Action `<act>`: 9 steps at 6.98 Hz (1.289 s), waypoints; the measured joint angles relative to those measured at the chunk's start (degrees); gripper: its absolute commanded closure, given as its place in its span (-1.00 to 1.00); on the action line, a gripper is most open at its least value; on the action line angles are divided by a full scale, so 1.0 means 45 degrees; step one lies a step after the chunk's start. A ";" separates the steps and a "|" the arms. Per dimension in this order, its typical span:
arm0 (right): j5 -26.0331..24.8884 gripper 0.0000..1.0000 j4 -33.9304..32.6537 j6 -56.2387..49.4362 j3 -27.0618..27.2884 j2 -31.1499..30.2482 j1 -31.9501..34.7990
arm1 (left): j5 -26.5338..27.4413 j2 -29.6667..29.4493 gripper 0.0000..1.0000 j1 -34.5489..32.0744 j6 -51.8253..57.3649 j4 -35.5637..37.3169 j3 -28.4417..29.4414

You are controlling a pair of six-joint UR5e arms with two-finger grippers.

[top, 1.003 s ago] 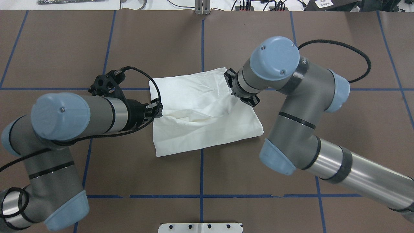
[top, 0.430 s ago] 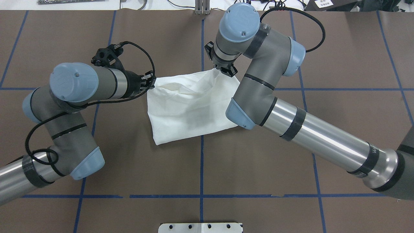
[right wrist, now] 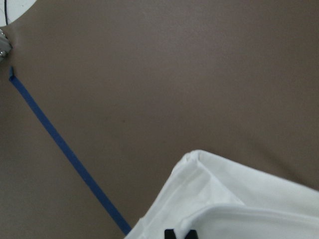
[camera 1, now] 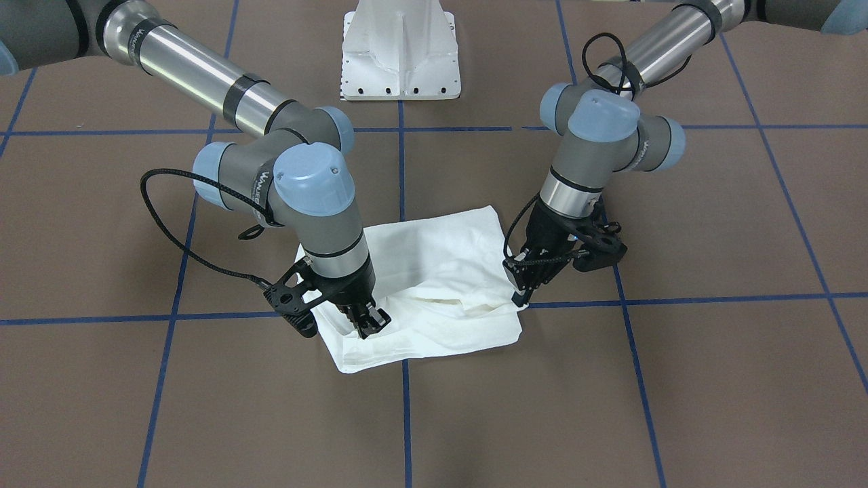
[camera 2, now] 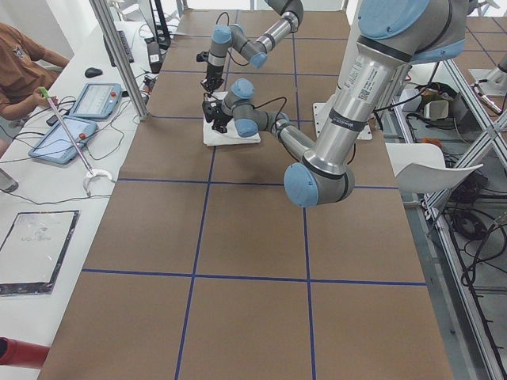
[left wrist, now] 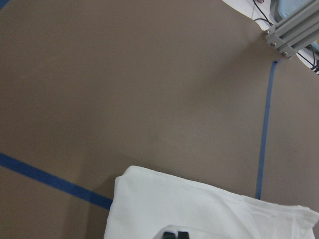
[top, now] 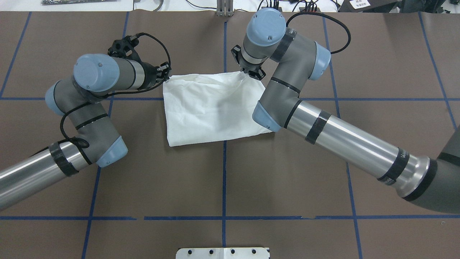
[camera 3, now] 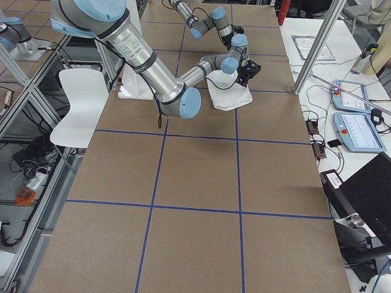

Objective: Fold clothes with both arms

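Folded white shirt [top: 212,111] lies on the brown worktop [top: 287,180], near edge flat, straddling the centre blue tape line [top: 224,180]. Far edge rumpled, slightly lifted. At the far corners: left tool [top: 166,75] clenched on the shirt's left corner, right tool [top: 248,73] clenched on its right corner, fabric pinched between the fingers.

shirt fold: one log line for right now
shirt: folded, lying on table | left gripper: shut on its far corner | right gripper: shut on other far corner
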 measured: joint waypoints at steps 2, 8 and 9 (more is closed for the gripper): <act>0.0875 -1.00 0.0361 -0.2029 -0.0469 -0.0223 0.1327 | -0.0645 -0.0180 -0.46 -0.1001 0.1177 -0.0400 0.0776; 0.4285 -1.00 0.0315 -1.0761 0.0198 -0.4020 0.5574 | -0.4219 0.1814 -1.00 -0.4507 0.9003 -0.0568 0.0788; 0.4973 -1.00 0.0088 -1.3274 0.0443 -0.4980 0.6675 | -0.4963 0.2405 -1.00 -0.5589 1.1316 -0.0516 0.0823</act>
